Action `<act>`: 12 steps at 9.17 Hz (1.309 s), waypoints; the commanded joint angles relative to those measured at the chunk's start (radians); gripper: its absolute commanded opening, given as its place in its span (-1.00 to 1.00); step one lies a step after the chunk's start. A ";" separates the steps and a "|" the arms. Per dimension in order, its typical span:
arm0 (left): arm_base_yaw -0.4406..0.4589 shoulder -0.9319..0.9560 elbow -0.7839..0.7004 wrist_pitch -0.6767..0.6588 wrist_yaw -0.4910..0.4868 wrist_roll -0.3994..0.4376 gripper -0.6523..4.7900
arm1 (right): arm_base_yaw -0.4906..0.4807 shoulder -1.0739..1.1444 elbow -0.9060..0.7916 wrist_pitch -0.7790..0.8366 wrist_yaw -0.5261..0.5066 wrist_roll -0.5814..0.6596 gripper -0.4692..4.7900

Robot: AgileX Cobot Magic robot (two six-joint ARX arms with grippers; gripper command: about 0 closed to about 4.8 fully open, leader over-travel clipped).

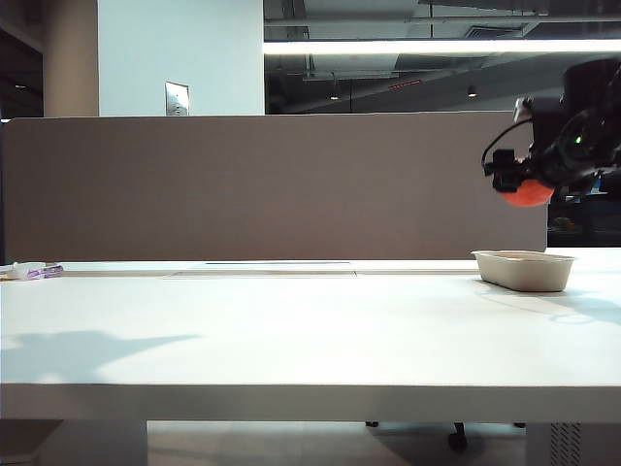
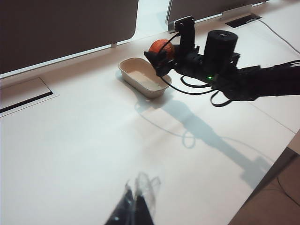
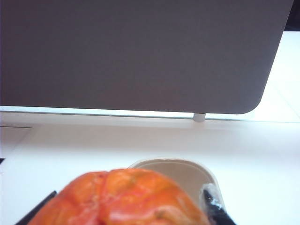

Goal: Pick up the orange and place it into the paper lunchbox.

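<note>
- A wide white table (image 1: 291, 340) lay mostly bare, with open surface from its near edge back to a grey partition panel (image 1: 272, 184) along the far side.
- The paper lunchbox (image 1: 524, 270) sat on the table near the partition, toward the right of the exterior view, with free tabletop on all sides.
- The right gripper (image 2: 164, 52) hung in the air above the lunchbox, its black arm stretched out roughly level from the right; its 2 fingers pinched the orange (image 1: 527, 193), well clear of the tray rim.
- The left gripper (image 2: 136, 204) hovered over open table far from the lunchbox; its dark fingertips showed close together, but I could not tell whether they were fully pressed.
- The orange was round, reddish-orange, with wrinkled, dimpled skin.
- The lunchbox was a shallow beige pulp tray with rounded corners, sloping sides and a rolled rim; it looked empty.
</note>
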 commanded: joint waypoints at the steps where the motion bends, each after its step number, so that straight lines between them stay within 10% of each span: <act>1: -0.001 -0.002 0.004 0.014 0.004 -0.020 -0.78 | -0.018 0.213 0.298 -0.234 0.019 -0.064 -0.22; 3: -0.001 0.004 0.004 0.014 0.007 -0.023 -0.78 | -0.022 0.224 0.336 -0.290 0.022 -0.066 -0.22; 4: -0.001 0.004 0.004 0.015 0.008 -0.023 -0.78 | -0.038 0.224 0.336 -0.309 0.026 -0.085 0.46; 6: -0.001 0.004 0.004 0.013 0.008 -0.027 -0.78 | -0.041 0.229 0.336 -0.308 0.026 -0.089 1.00; 7: -0.001 0.004 0.004 0.013 0.008 -0.026 -0.78 | -0.040 0.142 0.347 -0.346 0.026 -0.089 0.69; 8: -0.001 0.004 0.004 0.013 0.008 -0.026 -0.78 | -0.041 0.079 0.347 -0.422 0.026 -0.089 -0.80; 10: -0.001 -0.005 0.005 0.013 0.008 -0.024 -0.78 | -0.035 -0.196 0.347 -0.816 -0.035 -0.089 -0.84; 11: -0.001 -0.142 0.000 -0.144 -0.046 0.131 -0.78 | 0.003 -0.650 0.341 -1.264 -0.163 -0.208 -0.84; 12: -0.001 -0.154 -0.009 -0.155 -0.051 0.145 -0.78 | 0.003 -0.679 0.331 -1.274 -0.163 -0.210 -0.84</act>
